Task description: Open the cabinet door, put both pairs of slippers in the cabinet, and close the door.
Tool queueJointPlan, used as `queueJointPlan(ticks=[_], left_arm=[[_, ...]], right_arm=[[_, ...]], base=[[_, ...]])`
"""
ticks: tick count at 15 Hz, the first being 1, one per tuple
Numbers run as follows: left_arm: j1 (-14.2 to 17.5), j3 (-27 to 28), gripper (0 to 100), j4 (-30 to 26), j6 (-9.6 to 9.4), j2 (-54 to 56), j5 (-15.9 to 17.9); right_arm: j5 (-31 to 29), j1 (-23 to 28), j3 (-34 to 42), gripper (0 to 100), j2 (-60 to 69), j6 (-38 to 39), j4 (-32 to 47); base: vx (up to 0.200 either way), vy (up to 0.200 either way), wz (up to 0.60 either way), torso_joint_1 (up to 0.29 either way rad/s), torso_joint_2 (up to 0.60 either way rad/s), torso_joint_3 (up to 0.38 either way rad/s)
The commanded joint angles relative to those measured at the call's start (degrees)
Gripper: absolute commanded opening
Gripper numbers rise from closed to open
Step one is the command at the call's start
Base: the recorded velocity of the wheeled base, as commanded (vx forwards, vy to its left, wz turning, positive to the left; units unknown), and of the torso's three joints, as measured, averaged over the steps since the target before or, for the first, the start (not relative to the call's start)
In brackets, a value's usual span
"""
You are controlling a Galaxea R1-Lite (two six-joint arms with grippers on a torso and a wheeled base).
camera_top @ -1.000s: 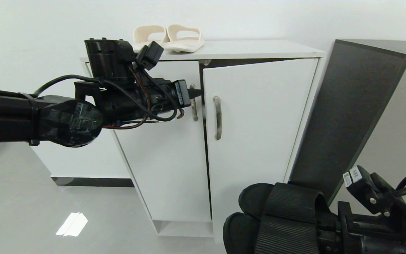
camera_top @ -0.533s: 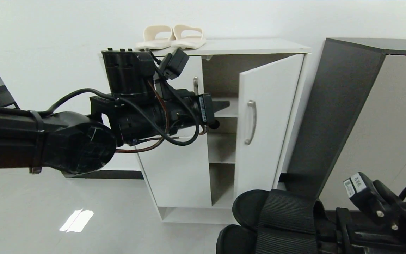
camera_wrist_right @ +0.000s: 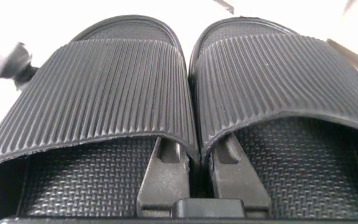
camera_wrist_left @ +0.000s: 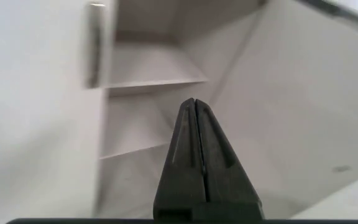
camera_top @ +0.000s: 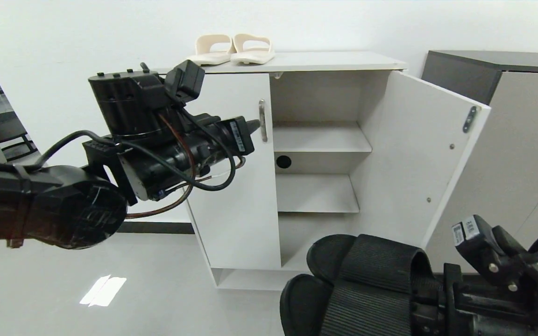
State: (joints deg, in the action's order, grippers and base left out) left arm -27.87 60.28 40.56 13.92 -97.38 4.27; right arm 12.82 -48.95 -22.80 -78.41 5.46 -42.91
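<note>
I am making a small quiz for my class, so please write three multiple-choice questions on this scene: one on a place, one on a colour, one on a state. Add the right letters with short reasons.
1. Where are the cream slippers?
A. on top of the cabinet
B. on a shelf inside
C. on the floor

2. What colour are the other slippers, which the right gripper holds?
A. cream
B. black
C. red

3. How is the cabinet's right door?
A. shut
B. swung wide open
C. taken off

Answers:
1 A, they lie side by side on its top.
2 B, both are black all over.
3 B, the shelves behind it are in full sight.
</note>
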Motion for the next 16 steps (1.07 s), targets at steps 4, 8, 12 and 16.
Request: queueJointPlan(ticks=[4, 8, 12, 16], left_arm=[[6.7, -19.0, 0, 1.3, -12.43, 17.2, -14.5], [12.4, -39.1, 0, -0.1, -18.93, 39.6, -28.7], [34.7, -56.2, 0, -0.1, -18.93, 60.6, -28.5], [36.6, -60.1, 0, -25.6, -20.69, 88.3, -18.5]], right_arm=[[-17.3, -1.3, -6.4, 0, -9.3, 2.8, -0.1], [-24.3, -1.0, -8.7, 0, -11.2, 2.8, 0.3], [-24.4, -0.5, -8.4, 0, -11.1, 2.8, 0.5], [-24.3, -0.5, -8.1, 0, -11.0, 2.6, 0.5]], base=[[0.000, 0.000, 0.00, 0.000, 0.00, 0.000], [0.000, 0.000, 0.00, 0.000, 0.00, 0.000], [0.000, 0.000, 0.00, 0.000, 0.00, 0.000], [0.000, 0.000, 0.00, 0.000, 0.00, 0.000]])
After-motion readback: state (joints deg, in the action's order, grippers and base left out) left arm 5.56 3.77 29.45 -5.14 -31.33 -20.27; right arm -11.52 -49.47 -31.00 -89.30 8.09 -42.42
